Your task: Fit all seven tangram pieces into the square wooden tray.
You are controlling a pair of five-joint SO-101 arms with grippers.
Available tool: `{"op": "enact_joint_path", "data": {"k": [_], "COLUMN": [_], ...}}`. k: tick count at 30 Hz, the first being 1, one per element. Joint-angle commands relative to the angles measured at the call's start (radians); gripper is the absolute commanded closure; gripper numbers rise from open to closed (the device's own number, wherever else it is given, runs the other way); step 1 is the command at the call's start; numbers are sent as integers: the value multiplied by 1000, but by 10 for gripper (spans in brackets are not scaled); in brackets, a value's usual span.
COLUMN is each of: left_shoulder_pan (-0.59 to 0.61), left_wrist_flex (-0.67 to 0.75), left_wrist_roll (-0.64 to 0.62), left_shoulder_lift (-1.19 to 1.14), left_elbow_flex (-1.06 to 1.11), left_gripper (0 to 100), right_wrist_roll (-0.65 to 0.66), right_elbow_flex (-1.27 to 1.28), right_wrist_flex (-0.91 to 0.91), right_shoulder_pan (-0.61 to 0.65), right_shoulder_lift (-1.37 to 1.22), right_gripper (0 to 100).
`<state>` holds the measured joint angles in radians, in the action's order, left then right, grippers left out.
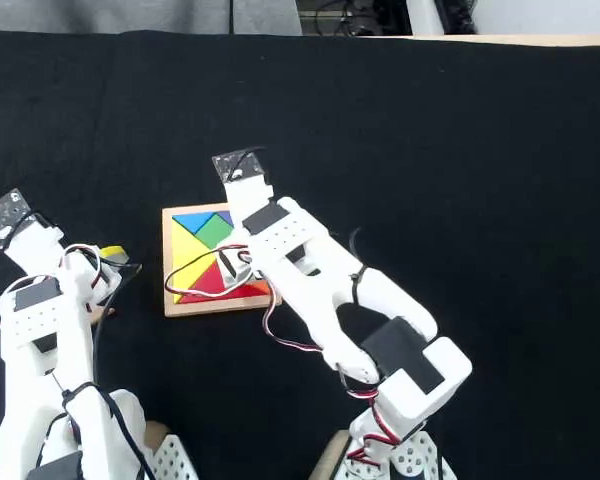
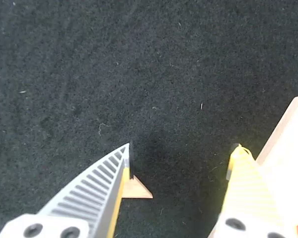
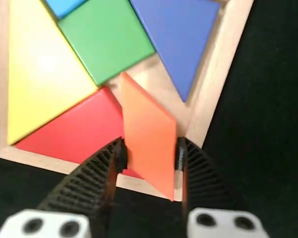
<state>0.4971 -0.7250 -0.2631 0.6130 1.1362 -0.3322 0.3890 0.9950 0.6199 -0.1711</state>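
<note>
The square wooden tray lies at table centre-left. In it are a yellow triangle, a green square, a dark blue triangle, a light blue piece and a red triangle. My right gripper is opening around an orange parallelogram, tilted over the bare gap beside the red and dark blue triangles. My left gripper hangs open over the black cloth just left of the tray. A small pale triangle lies by one of its fingers.
Black cloth covers the whole table, with wide free room behind and to the right of the tray. Both arm bases stand at the near edge. A pale table edge shows at the far right.
</note>
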Motion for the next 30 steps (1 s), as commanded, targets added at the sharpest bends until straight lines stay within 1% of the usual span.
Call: {"op": "enact_joint_path", "data": {"k": [1,7,10,12,14,15,17,26,30], "left_shoulder_pan": [-4,-4,-4,-4,-4,-4,-4,-5,-4], "left_wrist_flex": [11,11,11,11,11,11,11,11,11], "left_wrist_roll": [-3,-3,-3,-3,-3,-3,-3,-3,-3], "left_shoulder_lift": [15,15,15,15,15,15,15,15,15], "left_elbow_flex": [-10,-10,-10,-10,-10,-10,-10,-10,-10], "left_gripper": [690,690,690,690,690,690,690,690,690], "right_wrist_roll": [20,21,91,144,164,166,166,167,167], "right_elbow_flex": [-53,-61,-59,-62,-61,-59,-62,-145,-188], "right_wrist_flex": [28,91,91,80,48,38,34,23,26], "right_shoulder_pan": [-11,-11,-11,-11,-8,-8,-8,-12,-46], "right_shoulder_lift": [22,173,225,232,220,208,168,-10,-56], "right_gripper": [829,829,838,897,979,990,966,973,973]}}
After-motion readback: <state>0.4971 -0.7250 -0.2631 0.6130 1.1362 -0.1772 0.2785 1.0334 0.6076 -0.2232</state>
